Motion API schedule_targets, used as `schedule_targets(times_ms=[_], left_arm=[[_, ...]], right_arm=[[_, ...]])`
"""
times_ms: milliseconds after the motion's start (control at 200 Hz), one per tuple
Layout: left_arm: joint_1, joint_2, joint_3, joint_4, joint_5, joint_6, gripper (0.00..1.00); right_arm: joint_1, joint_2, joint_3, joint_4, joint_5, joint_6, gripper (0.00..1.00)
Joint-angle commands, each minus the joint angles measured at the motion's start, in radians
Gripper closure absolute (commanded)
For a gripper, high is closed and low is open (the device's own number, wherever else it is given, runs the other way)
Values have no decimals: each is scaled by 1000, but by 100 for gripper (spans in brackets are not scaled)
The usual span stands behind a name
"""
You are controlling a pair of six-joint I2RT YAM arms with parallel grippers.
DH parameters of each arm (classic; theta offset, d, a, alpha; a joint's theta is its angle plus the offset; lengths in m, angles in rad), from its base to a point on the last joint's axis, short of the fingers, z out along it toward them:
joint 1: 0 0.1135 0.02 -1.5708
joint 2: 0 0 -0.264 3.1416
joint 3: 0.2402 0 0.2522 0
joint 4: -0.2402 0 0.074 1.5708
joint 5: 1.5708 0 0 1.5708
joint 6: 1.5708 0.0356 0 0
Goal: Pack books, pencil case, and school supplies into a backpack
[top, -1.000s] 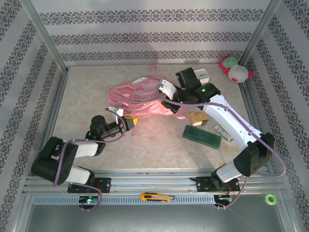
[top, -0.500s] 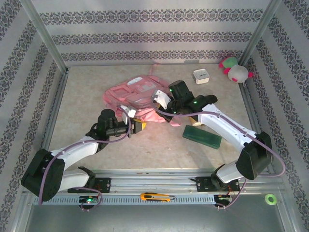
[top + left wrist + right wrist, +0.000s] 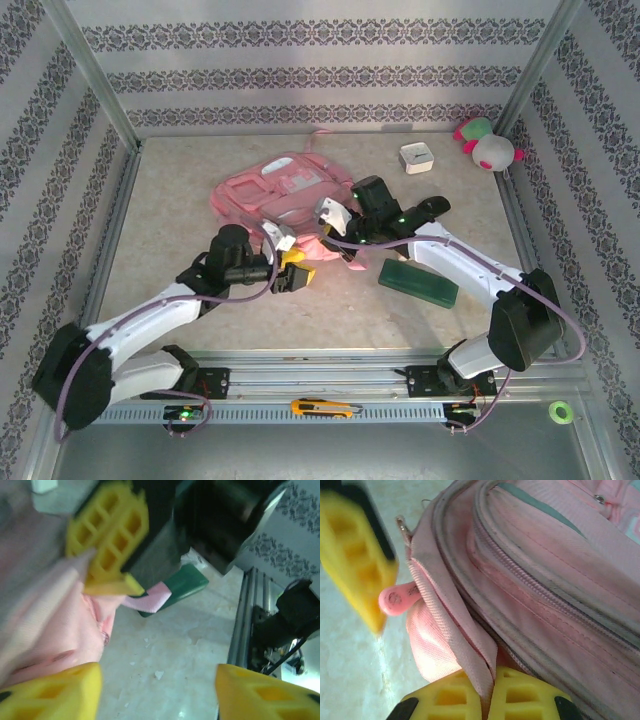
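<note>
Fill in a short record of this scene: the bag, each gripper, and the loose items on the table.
Bag: pink backpack, lying on the table
Right gripper: shut, pinching the backpack's zip edge
Left gripper: open, holding nothing, close to the backpack's near edge
Loose items: green box, white box, plush toy

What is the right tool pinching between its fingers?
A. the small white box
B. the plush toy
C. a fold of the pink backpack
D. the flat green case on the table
C: in the right wrist view, the right tool is shut with a fold of fabric from the pink backpack caught between its yellow fingers, next to the zip.
</note>
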Motion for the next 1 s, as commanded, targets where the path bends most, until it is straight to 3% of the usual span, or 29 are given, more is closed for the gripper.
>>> schedule_targets(times_ms=[0,170,365,485,625,660,725,779,864,939,999], left_arm=[[-6,-114,75,-324,-125,303,0],[-6,-193,111,-451,-273,570,1],[-5,-82,126,-446,-403,842,1],[-5,3,139,-411,-397,933,1],[-5,78,145,-309,-361,905,1],[-5,88,146,-288,-344,896,9],[-6,97,146,-242,-313,859,44],[-5,96,149,-225,-280,831,63],[-5,92,162,-248,-231,766,85],[-5,99,168,-277,-196,675,100],[-5,108,171,-302,-178,587,100]], right_arm=[[-25,-87,-2,-38,-177,-235,100],[-38,-121,-31,-159,-179,-541,100],[-50,-154,-34,-203,-229,-643,100],[-53,-162,-35,-208,-257,-656,100],[-56,-155,-29,-231,-276,-672,100],[-58,-154,-29,-237,-275,-675,100],[-60,-153,-32,-241,-263,-672,100],[-65,-154,-32,-235,-239,-642,98],[-75,-165,-36,-206,-170,-534,84],[-75,-195,-46,-173,-103,-360,63],[-66,-233,-51,-161,-52,-159,52]])
